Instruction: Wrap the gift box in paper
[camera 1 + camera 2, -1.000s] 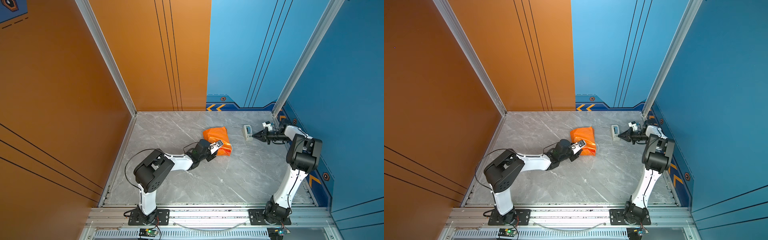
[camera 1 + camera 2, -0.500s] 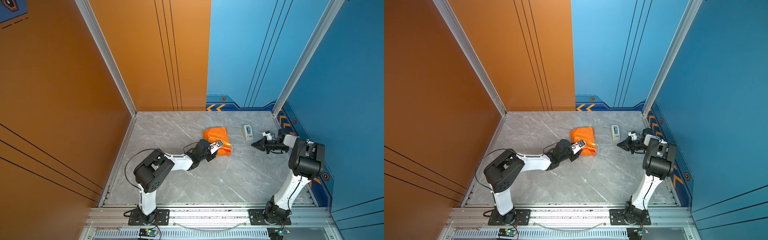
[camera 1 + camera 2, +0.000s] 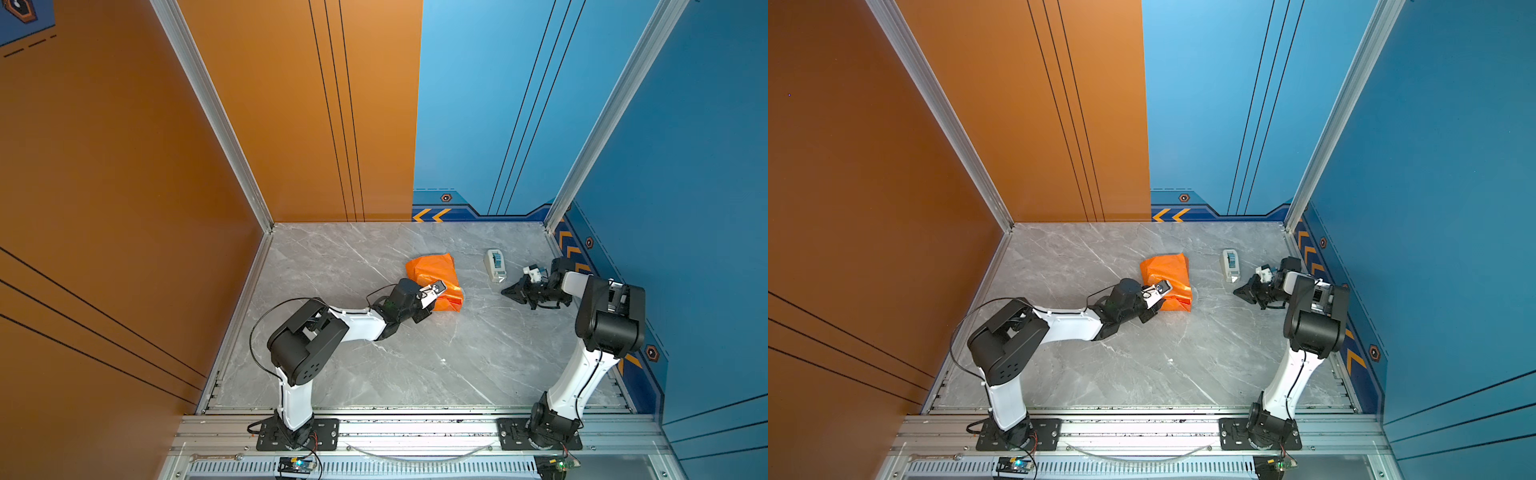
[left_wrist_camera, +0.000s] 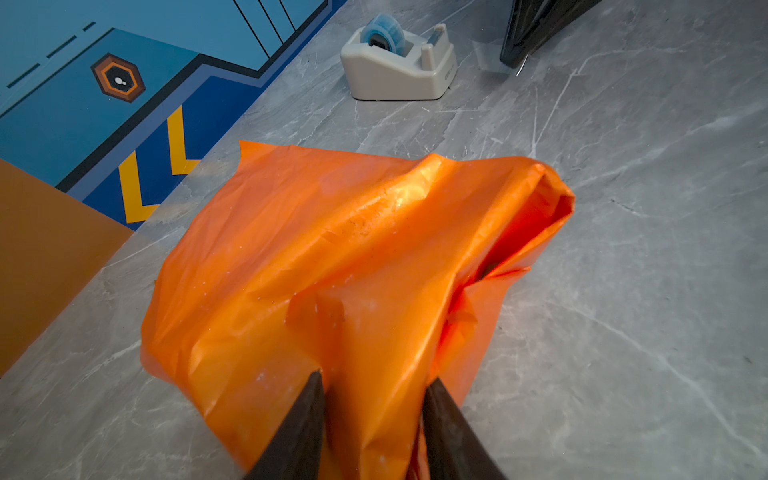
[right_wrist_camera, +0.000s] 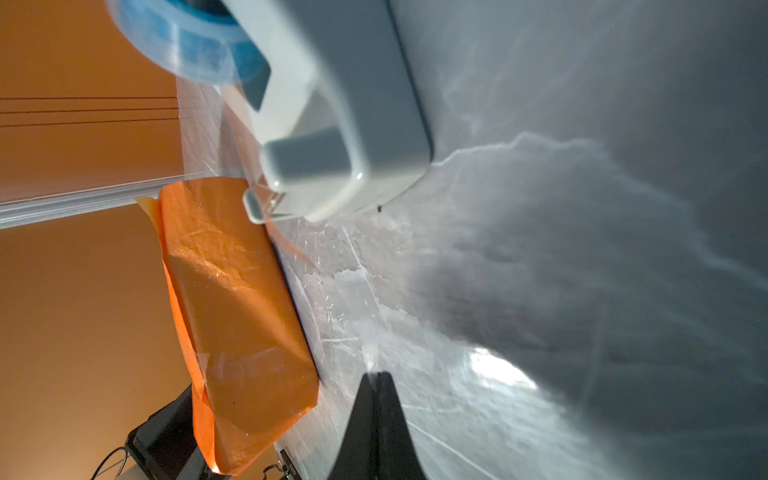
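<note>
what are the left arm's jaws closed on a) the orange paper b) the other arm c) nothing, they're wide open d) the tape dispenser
a: the left wrist view shows the left jaws pinching the orange paper, the tape dispenser standing apart.

Grey marble-veined tabletop (image 3: 415, 365) sits enclosed by orange wall panels (image 3: 124, 166) at left and rear, blue wall panels (image 3: 478, 104) at rear and right with yellow chevrons (image 3: 432, 215) along their base, aluminium corner posts (image 3: 216, 112), aluminium front rail (image 3: 415, 428).
</note>
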You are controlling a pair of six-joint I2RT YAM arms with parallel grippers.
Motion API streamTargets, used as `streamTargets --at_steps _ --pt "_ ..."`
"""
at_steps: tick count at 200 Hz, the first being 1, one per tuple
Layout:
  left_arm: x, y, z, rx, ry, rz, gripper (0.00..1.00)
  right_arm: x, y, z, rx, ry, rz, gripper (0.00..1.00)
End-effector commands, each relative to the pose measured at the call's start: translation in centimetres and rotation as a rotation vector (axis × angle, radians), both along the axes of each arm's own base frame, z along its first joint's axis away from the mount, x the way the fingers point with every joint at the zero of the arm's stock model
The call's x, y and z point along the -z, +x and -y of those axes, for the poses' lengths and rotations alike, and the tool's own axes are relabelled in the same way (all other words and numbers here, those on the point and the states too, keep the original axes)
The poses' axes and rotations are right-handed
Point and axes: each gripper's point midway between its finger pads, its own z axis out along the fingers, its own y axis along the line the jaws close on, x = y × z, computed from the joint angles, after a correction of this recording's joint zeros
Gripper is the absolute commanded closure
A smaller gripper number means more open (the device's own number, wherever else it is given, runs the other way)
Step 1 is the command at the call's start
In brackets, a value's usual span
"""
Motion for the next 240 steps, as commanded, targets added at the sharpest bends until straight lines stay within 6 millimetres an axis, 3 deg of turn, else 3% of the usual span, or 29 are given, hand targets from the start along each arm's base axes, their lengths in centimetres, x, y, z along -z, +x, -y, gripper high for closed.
streamTargets --at_steps 1,62,84,125,146,168,203,240 --pt "9.6 -3.8 -4.0 -0.019 0.229 -0.268 0.61 1.2 -0.9 -1.1 -0.013 0.039 -0.041 1.0" --pt "9.6 -3.9 -4.2 -0.02 0.231 -0.27 0.6 2.2 -2.4 3.5 0.109 -0.043 -0.08 1.0" --pt "9.6 -3.9 -4.1 -0.02 0.228 -0.27 0.6 1.9 -2.7 2.4 0.071 -0.009 -0.076 1.0" --pt "9.5 -3.9 -4.0 -0.019 0.227 -0.27 0.61 1.0 -3.3 -1.5 -0.028 0.068 -0.065 1.0" --pt "9.6 -4.0 -4.1 -0.017 0.229 -0.271 0.6 1.2 -3.8 -2.2 -0.044 0.076 -0.082 1.0" --pt "9.7 -4.0 -4.0 -0.017 0.227 -0.274 0.61 1.9 -4.7 -1.8 -0.037 0.049 -0.111 1.0" --pt "9.6 -4.0 -4.1 -0.017 0.227 -0.273 0.6 2.8 -5.9 1.4 0.024 -0.096 -0.155 1.0" --pt "9.6 -3.9 -4.1 -0.017 0.227 -0.271 0.6 3.0 -7.5 0.2 -0.045 -0.102 -0.194 1.0"
